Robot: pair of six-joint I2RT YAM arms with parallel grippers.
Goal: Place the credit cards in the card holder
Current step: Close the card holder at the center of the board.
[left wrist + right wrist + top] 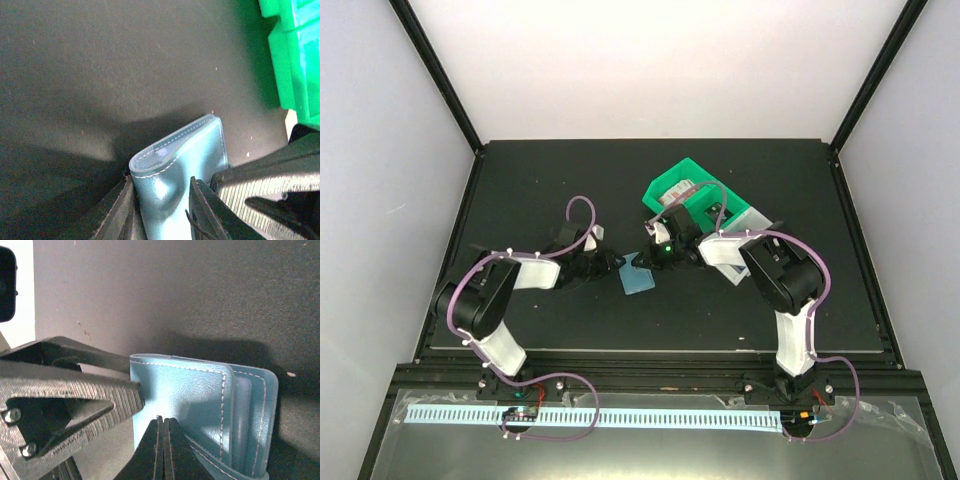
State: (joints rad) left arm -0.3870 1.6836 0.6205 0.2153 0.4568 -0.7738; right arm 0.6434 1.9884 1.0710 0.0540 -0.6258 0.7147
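On the black table [520, 180], the teal card holder [640, 279] sits between the left gripper's part-open jaws. The right gripper [164, 422], fingers pressed together, touches its face. Bare surface lies open to its left and near side. A green bin [692, 190] crowds close behind it, rightward.

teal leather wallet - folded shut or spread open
Folded shut: in the left wrist view the small teal leather-like wallet shows both leaves stacked, stitched edges together.
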